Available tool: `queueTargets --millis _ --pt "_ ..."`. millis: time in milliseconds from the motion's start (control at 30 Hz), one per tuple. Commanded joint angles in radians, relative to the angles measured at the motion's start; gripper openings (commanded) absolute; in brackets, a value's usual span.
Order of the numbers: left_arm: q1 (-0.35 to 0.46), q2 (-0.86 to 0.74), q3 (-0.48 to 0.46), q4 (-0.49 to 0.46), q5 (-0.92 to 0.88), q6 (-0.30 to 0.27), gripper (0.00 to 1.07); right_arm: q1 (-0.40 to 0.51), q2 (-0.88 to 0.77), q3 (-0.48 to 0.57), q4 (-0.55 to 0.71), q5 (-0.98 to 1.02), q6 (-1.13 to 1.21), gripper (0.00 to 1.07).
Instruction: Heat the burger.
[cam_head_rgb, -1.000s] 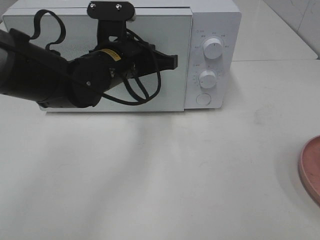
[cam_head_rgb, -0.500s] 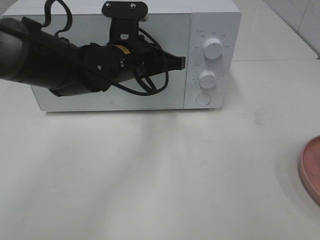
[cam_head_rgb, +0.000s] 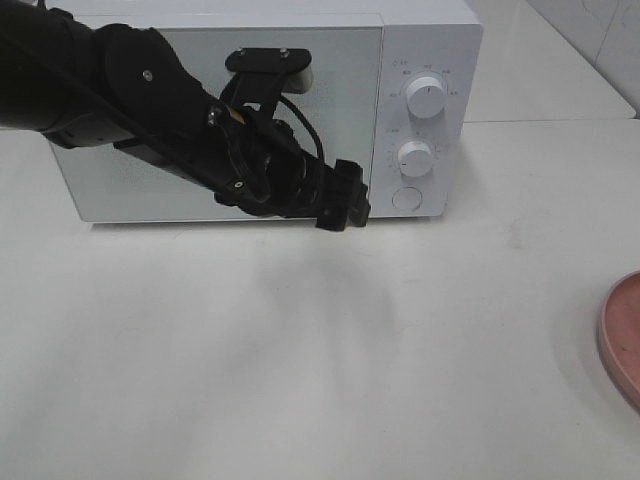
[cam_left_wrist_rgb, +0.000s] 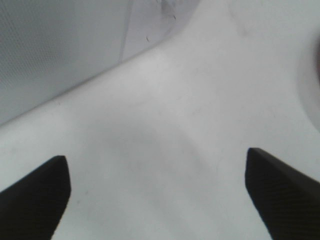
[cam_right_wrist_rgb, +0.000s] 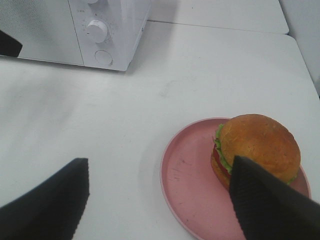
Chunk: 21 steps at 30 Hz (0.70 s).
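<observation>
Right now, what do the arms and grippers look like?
Left arm: matte black, rounded links, screw heads, looped black cables, a black camera bracket, a small yellow label. Left gripper: black and blocky. Right gripper: two black, textured, wedge-shaped fingers; its arm is out of view.

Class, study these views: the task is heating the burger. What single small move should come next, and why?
Probably the left gripper should draw back from the microwave, toward the left and front. Its door is shut, the burger sits on the pink plate, and the gripper, open and empty, hangs beside the round button under the dials.
</observation>
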Motion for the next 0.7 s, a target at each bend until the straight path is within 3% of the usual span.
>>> queueTargets --millis 33,133,200,300,500,567,667,700 --pt "0.000 -0.017 0.002 0.029 0.099 -0.001 1.02 -0.006 -0.027 0.004 -0.007 -0.007 0.000 0.75" --pt "0.000 -0.030 0.002 0.076 0.229 -0.001 1.01 -0.006 -0.027 0.004 -0.007 -0.007 0.000 0.75" --pt "0.000 -0.066 0.002 0.120 0.414 -0.005 1.01 -0.006 -0.027 0.004 -0.007 -0.007 0.000 0.75" --pt "0.000 -0.074 0.002 0.127 0.454 -0.007 1.01 -0.006 -0.027 0.004 -0.007 -0.007 0.000 0.75" --pt "0.033 -0.127 0.002 0.166 0.605 -0.090 1.01 -0.006 -0.027 0.004 -0.007 -0.007 0.000 0.75" --pt "0.122 -0.153 0.002 0.169 0.701 -0.116 1.01 -0.006 -0.027 0.004 -0.007 -0.007 0.001 0.75" --pt "0.150 -0.163 0.002 0.170 0.718 -0.115 1.01 -0.006 -0.027 0.004 -0.007 -0.007 0.001 0.75" --pt "0.202 -0.182 0.002 0.182 0.745 -0.114 1.01 -0.006 -0.027 0.004 -0.007 -0.007 0.001 0.75"
